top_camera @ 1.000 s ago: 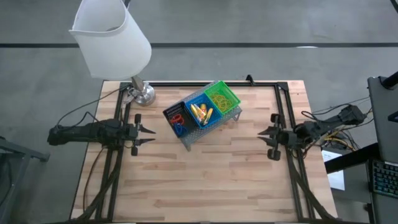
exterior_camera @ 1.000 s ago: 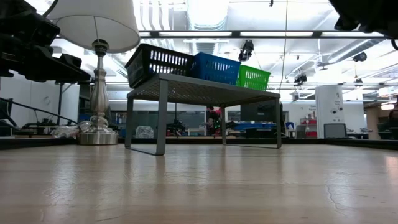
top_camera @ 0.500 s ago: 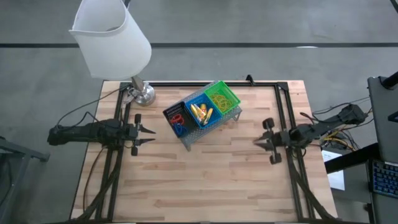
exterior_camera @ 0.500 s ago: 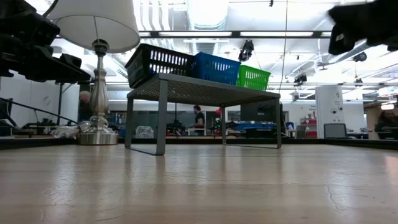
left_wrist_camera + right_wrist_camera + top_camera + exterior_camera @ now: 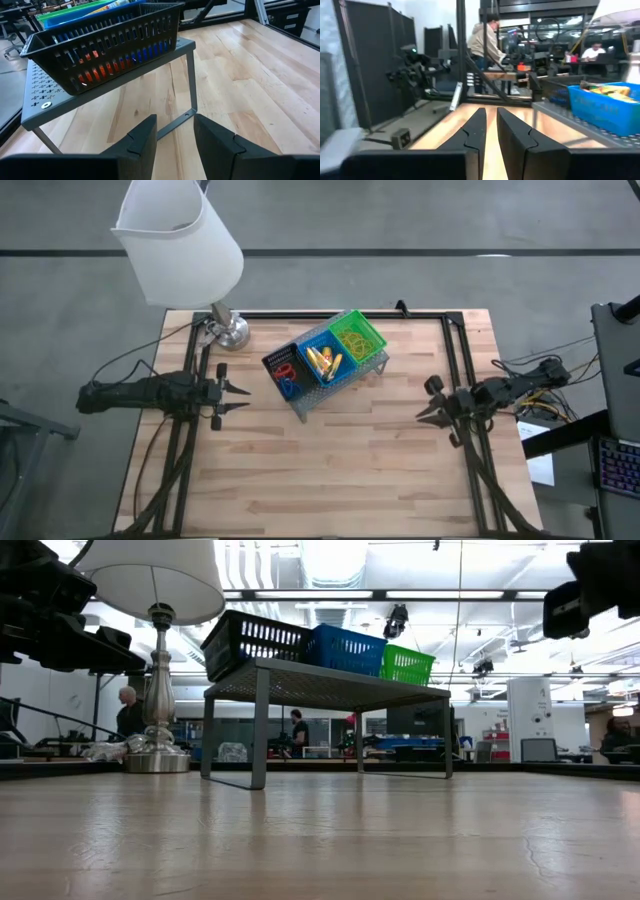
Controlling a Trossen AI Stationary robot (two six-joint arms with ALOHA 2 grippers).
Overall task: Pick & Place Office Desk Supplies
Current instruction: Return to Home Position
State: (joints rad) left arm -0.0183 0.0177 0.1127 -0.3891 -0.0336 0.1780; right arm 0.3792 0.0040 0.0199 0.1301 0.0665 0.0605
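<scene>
Three small bins stand in a row on a grey metal riser (image 5: 345,380) at the table's far middle: black (image 5: 280,360), blue (image 5: 318,350) and green (image 5: 357,337). Yellow oblong pieces (image 5: 323,363) lie in the blue bin. Red and blue loops (image 5: 286,377) lie in the black bin and show through its wall (image 5: 115,62). My left gripper (image 5: 235,392) hovers at the table's left, pointing at the riser, open and empty (image 5: 175,135). My right gripper (image 5: 425,410) hovers at the table's right, shut and empty (image 5: 490,130).
A lamp with a white shade (image 5: 180,240) stands on a metal base (image 5: 230,332) at the far left corner. Black frame rails (image 5: 455,350) run along the table's sides. Bare wood (image 5: 330,470) stretches in front of the riser. People stand in the room beyond (image 5: 487,37).
My right gripper has rolled about its own axis, sunk a little and shifted slightly toward the table's near edge, staying shut and empty. My left gripper and the bins have kept still.
</scene>
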